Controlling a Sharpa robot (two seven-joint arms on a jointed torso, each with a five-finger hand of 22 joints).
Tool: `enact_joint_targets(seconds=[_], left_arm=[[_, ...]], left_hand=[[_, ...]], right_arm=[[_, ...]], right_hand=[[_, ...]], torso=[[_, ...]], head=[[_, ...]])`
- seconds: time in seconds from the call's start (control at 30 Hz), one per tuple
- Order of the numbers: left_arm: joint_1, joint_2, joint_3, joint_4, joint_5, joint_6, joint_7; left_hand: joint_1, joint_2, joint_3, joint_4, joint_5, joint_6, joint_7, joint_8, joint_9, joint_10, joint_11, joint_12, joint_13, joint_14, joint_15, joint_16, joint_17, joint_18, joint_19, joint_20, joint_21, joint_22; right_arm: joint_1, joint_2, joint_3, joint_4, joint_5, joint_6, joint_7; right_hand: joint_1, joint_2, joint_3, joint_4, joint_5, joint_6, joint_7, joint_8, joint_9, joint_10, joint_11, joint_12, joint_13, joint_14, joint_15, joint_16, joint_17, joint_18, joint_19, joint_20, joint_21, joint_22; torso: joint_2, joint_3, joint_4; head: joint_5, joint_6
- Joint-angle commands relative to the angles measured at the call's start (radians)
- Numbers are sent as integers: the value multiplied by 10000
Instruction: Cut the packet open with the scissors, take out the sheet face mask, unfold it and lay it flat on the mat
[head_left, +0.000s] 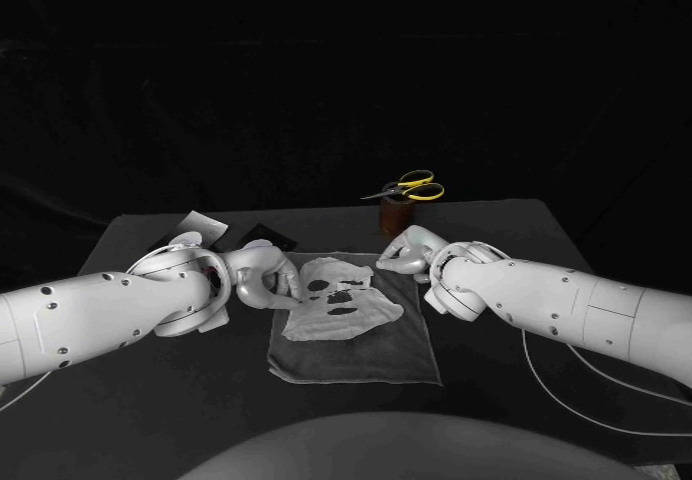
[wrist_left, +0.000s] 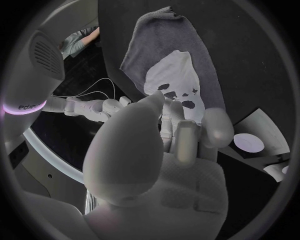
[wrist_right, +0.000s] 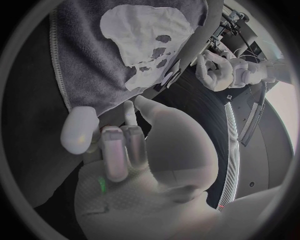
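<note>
The white sheet face mask (head_left: 339, 300) lies spread out on the grey mat (head_left: 389, 355), eye and mouth holes showing; it also appears in the left wrist view (wrist_left: 178, 82) and the right wrist view (wrist_right: 147, 35). My left hand (head_left: 267, 278) hovers at the mat's far left corner, fingers loosely bent beside the mask's edge and holding nothing. My right hand (head_left: 408, 250) hovers at the mat's far right corner (wrist_right: 94, 95), fingers apart and empty. The yellow-handled scissors (head_left: 411, 187) stand in a brown holder (head_left: 392, 215) behind the mat.
Packet pieces lie behind my left hand: a white piece (head_left: 206, 226) and a dark one (head_left: 268, 239). The table's far edge runs just behind the scissors holder. Bare black table lies on both sides of the mat under my arms.
</note>
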Motion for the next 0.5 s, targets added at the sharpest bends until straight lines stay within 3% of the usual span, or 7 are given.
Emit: enact_joint_targets(seconds=[0.03, 0.17, 0.23, 0.43, 0.5], left_arm=[[-80, 165, 6, -70, -903, -1096, -1073], [-163, 321, 8, -117, -1161, -1116, -1509], [-190, 384, 9, -138, -1308, -1091, -1728], [-245, 508, 10, -181, -1642, -1009, -2297], [-258, 532, 11, -181, -1704, -970, -2421]], left_hand=[[-193, -18, -116, -5, 24, 17, -107, 336, 279, 77, -65, 367, 177, 186, -51, 151, 442, -59, 230, -31, 216, 227], [-404, -173, -344, -4, 23, -150, -118, 689, 581, 52, -69, 668, 320, 276, -64, 230, 590, -96, 340, -57, 349, 362], [-547, -263, -637, -12, 19, -397, -65, 1115, 917, 5, -44, 948, 451, 304, -30, 261, 637, -110, 372, -53, 395, 408], [-634, -123, -1249, 15, 25, -1028, 1, 2253, 1719, 314, 37, 1680, 1299, 420, 21, 381, 856, -152, 500, 7, 580, 601], [-644, -95, -1323, 17, 24, -1081, 9, 2396, 1809, 381, 42, 1764, 1419, 438, 23, 399, 888, -160, 523, 9, 613, 635]], right_arm=[[-23, 133, 10, -170, 92, 636, -166], [-70, 296, 13, -352, 99, 824, -151], [-91, 369, 15, -433, 101, 851, -131], [-127, 530, 35, -660, 93, 807, -73], [-131, 567, 43, -715, 91, 785, -55]], right_hand=[[-96, -12, -100, 11, -37, -86, 21, -73, -17, 944, 92, 85, 2378, 1068, 64, 65, 2573, -173, 42, 10, 42, 1464], [-122, -38, -162, 15, -56, -122, 40, -88, -24, 952, 111, 114, 2403, 1070, 81, 71, 2585, -173, 35, 23, 48, 1462], [-129, -60, -205, 7, -67, -160, 56, -97, -30, 953, 125, 118, 2406, 1072, 93, 75, 2595, -172, 30, 33, 53, 1460], [-143, -96, -311, -12, -129, -279, 101, -110, -38, 953, 166, 127, 2415, 1074, 128, 79, 2603, -171, 15, 61, 61, 1456], [-136, -97, -333, -21, -147, -308, 109, -111, -39, 957, 175, 139, 2425, 1074, 136, 81, 2607, -172, 15, 68, 75, 1458]], torso=[[12, 4, 25], [21, -1, 31], [31, 2, 22], [25, 7, 37], [39, 9, 43]], head=[[31, 1], [44, 1], [56, 1], [51, 1], [64, 1]])
